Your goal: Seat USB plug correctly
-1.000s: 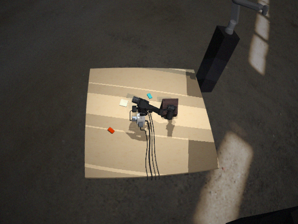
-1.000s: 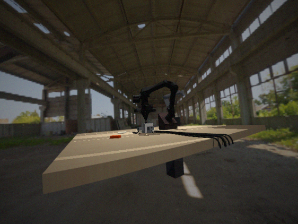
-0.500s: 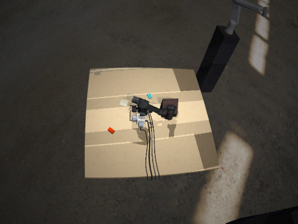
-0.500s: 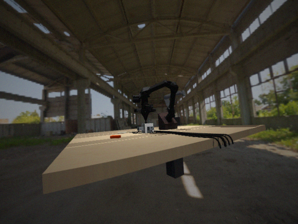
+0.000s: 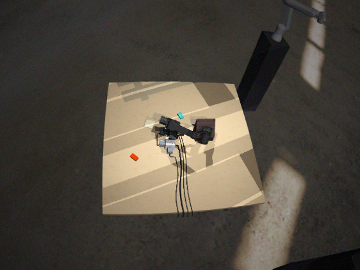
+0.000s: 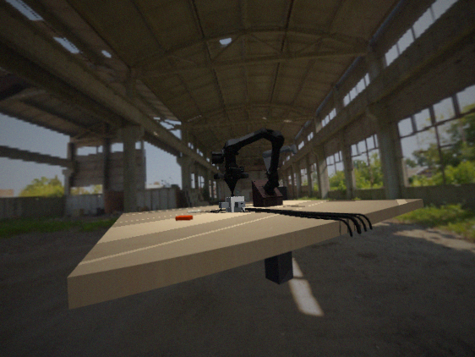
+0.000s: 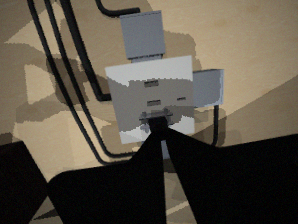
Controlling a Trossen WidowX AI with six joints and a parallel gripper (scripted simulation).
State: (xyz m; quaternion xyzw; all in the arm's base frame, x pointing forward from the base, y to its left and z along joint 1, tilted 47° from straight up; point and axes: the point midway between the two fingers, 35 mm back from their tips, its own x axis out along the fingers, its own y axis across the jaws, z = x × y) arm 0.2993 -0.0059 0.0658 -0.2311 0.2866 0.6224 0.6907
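The white power cube (image 5: pixel 170 142) (image 6: pixel 230 204) (image 7: pixel 120 85) stands on the table, with slots in its top face. My gripper (image 6: pixel 232 194) (image 7: pixel 161 134) points down at the cube's top, near the edge closest to the wrist camera. Its fingers are shut on the USB plug (image 7: pixel 161 114), of which only small grey parts show around the dark fingertips. The fingers hide most of the plug and its socket. I cannot tell how deep the plug sits or which way round it is.
Grey plugs (image 7: pixel 143 35) (image 7: pixel 208 88) stick out of the cube's sides. Black cables (image 5: pixel 181 179) (image 6: pixel 321 215) run over the table edge. An orange block (image 5: pixel 134 157) (image 6: pixel 184 217), a cyan block (image 5: pixel 180 115) and a pale card (image 5: pixel 149 123) lie on the table (image 5: pixel 128 179).
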